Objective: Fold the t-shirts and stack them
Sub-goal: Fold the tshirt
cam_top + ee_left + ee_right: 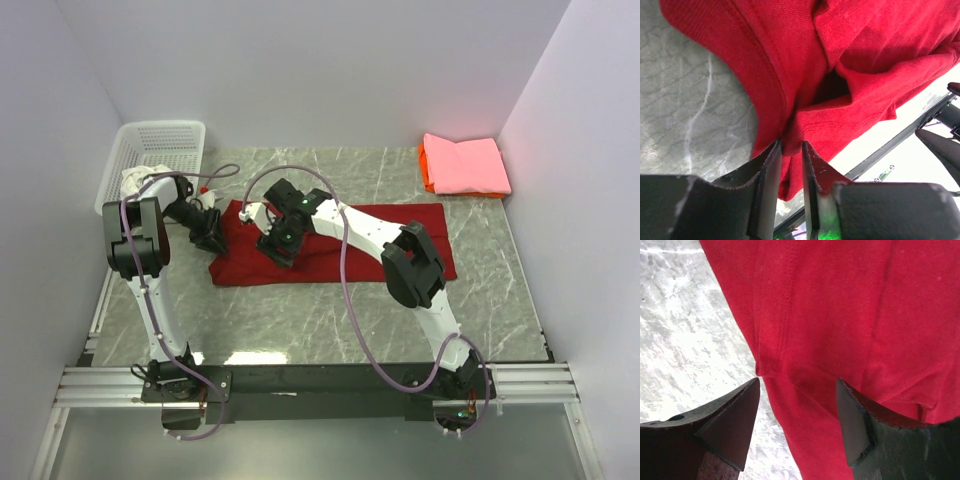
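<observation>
While both arms lean over the desk (330, 310), I can count four shirts, two hands and one basket. One deep red shirt (310, 268) lies spread out flat in the middle of the desk. The left hand (210, 235) is at the shirt's left edge. Its two fingers (771, 165) are almost together, with a fold of red cloth between them. The right hand (278, 245) is just beside it, over the same shirt. Its fingers (740, 415) are spread wide with nothing between them, and I cannot tell if they touch the cloth. One pink shirt (465, 165) lies folded in the far right corner, on top of one orange shirt (425, 172). One white shirt (140, 180) is bunched up at the near end of the white basket (165, 140), far left.
</observation>
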